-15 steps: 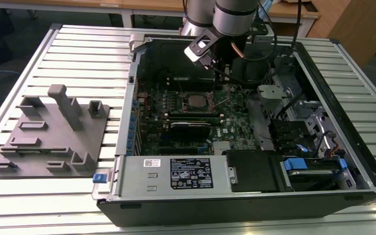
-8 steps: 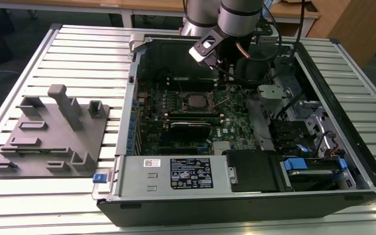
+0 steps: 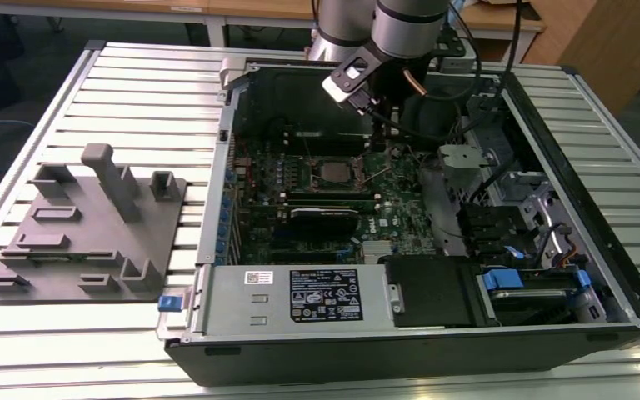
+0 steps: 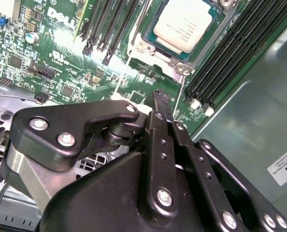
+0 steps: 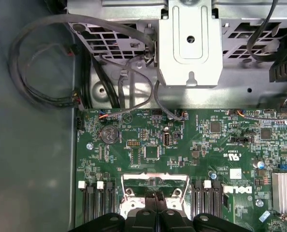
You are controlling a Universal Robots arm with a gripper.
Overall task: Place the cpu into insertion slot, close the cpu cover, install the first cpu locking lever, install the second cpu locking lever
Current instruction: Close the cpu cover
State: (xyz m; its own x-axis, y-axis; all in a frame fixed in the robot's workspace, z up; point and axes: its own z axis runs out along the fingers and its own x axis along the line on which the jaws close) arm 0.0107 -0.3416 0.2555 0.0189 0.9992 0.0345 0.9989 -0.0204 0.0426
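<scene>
Ribbed metal tabletop (image 3: 131, 92) fills the ground of the exterior view, and on it we see an open computer case (image 3: 587, 208) lying on its side, with a grey fixture plate (image 3: 87, 242) beside it on the exterior view's left. Inside the case the green motherboard (image 3: 398, 208) faces up. The arm (image 3: 409, 25) reaches in from the far edge of the table and hangs over the board.

The gripper (image 4: 161, 96) hovers just above the socket area. In both wrist views its two black fingers (image 5: 152, 197) are pressed together, and we can make out nothing between them.

The insertion slot (image 3: 312, 173) sits near the middle of the board, between two banks of long black memory slots (image 4: 230, 53). The cpu cover (image 4: 158, 53), a thin silvery frame, appears to lie flat around the chip.

The cpu (image 4: 184, 24) is seated in the slot. It is a small flat square with a dull silver-grey metal top and rounded corners, framed by a darker border. It lies level with the board, metal face pointing up out of the case. Being square, it has no clear long axis. Its sides run in line with the memory slots flanking it.

Two thin wire levers (image 4: 119, 82) run out from the socket's corners toward the gripper. They appear to be unlatched.
</scene>
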